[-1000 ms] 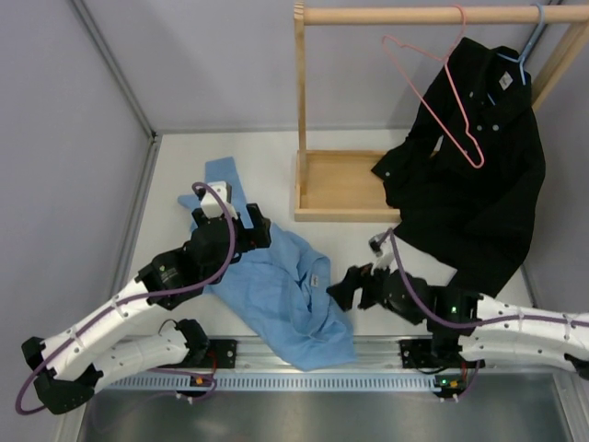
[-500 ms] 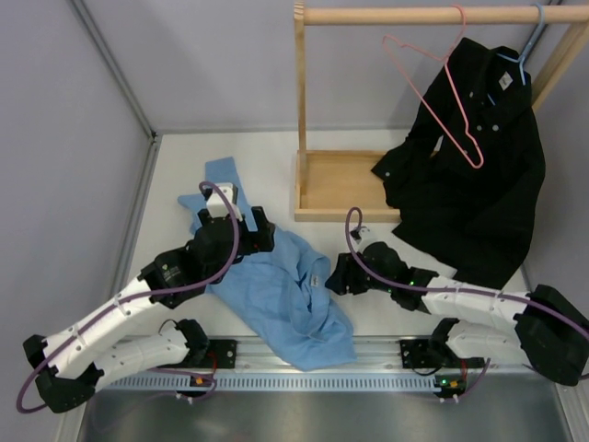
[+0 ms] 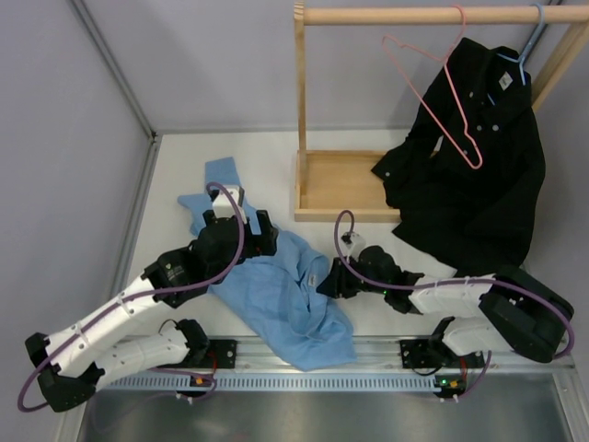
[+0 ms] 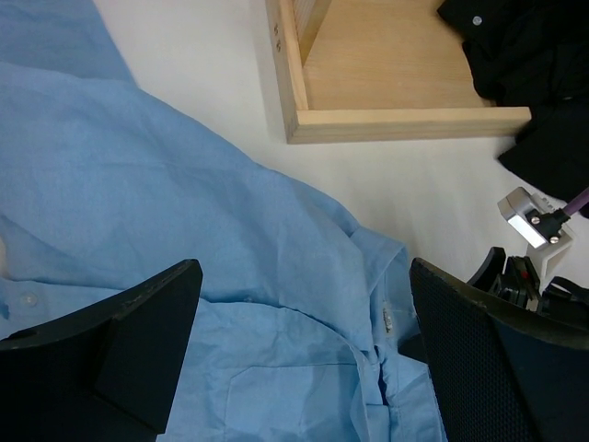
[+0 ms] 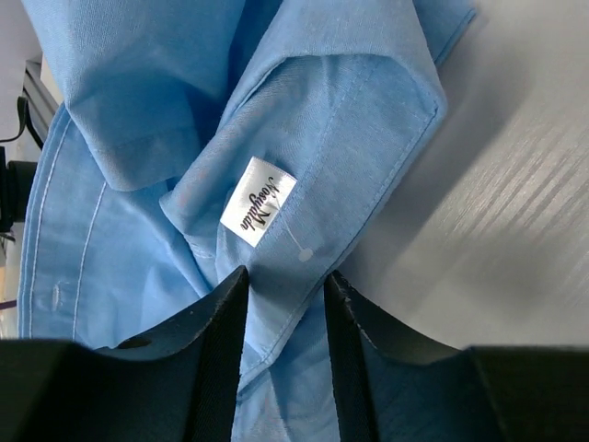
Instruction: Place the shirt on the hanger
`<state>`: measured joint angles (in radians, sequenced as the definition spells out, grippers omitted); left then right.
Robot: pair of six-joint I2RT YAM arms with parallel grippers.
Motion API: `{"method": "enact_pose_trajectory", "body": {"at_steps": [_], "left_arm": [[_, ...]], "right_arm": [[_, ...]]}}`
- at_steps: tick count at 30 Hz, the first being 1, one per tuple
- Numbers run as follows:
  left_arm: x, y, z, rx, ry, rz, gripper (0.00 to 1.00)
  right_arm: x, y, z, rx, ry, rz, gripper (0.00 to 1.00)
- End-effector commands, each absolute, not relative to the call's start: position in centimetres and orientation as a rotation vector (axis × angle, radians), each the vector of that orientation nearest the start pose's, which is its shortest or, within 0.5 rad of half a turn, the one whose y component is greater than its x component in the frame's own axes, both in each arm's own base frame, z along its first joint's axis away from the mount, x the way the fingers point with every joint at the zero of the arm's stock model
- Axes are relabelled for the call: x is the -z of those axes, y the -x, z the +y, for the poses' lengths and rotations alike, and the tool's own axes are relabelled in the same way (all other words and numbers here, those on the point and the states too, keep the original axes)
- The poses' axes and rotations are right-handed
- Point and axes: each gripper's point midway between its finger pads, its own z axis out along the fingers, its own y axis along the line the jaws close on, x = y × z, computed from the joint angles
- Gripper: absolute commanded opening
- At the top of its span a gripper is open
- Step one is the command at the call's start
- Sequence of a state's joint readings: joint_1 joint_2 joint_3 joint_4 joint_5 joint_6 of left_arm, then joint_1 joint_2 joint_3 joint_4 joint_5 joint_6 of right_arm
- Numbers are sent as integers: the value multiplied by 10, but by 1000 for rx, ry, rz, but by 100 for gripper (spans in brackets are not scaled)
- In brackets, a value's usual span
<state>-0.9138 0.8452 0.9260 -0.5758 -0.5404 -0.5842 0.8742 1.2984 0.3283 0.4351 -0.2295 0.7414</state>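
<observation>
The light blue shirt (image 3: 276, 285) lies crumpled on the table between the two arms. Its collar, with a white label (image 5: 259, 201), faces right. My right gripper (image 3: 324, 281) is low at that collar; in the right wrist view its jaws (image 5: 285, 281) stand narrow on either side of the collar fold, with a gap still showing. My left gripper (image 3: 250, 230) hovers wide open over the shirt's upper part, with cloth below its fingers (image 4: 304, 341) and nothing held. The pink wire hanger (image 3: 442, 92) hangs by its hook from the wooden rail (image 3: 386, 15), tilted against the black shirt.
A black collared shirt (image 3: 469, 184) hangs on a pale blue hanger (image 3: 525, 46) at the right of the rail. The rack's wooden base tray (image 3: 345, 184) sits just behind the blue shirt, with its upright post (image 3: 299, 92) at the left. Grey walls enclose the table.
My right arm has reached left from the table's near right to the shirt's collar, and its jaws have narrowed around the fold. The left gripper has drifted slightly right, still open.
</observation>
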Motion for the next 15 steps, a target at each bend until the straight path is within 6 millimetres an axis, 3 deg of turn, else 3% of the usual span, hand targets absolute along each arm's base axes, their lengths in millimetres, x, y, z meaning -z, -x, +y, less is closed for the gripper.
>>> {"method": "enact_pose_trajectory", "body": {"at_steps": [1, 3, 7, 9, 10, 12, 13, 14, 15], "left_arm": [[-250, -227, -180, 423, -17, 1998, 98], [-249, -227, -182, 425, -24, 2001, 98], [-251, -228, -184, 429, -42, 1998, 98], [-251, -228, -185, 425, -55, 1996, 98], [-255, -229, -185, 423, -66, 1987, 98], [-258, -229, -190, 432, -100, 1986, 98], [-260, -229, -192, 427, -142, 1980, 98], [-269, -230, -198, 451, -167, 1961, 98], [-269, -231, -204, 457, -199, 1962, 98]], "right_arm": [[-84, -187, 308, -1148, 299, 2145, 33], [-89, -194, 308, -1116, 302, 2126, 28], [-103, -200, 305, -1072, 320, 2088, 7], [-120, -204, 300, -1038, 330, 2037, 3], [-116, -202, 293, -992, 340, 2070, 0], [-140, -210, 282, -917, 354, 2011, 0], [-131, -208, 269, -835, 362, 2065, 0], [-153, -211, 266, -819, 360, 2024, 0], [-157, -216, 257, -752, 370, 2016, 0]]}}
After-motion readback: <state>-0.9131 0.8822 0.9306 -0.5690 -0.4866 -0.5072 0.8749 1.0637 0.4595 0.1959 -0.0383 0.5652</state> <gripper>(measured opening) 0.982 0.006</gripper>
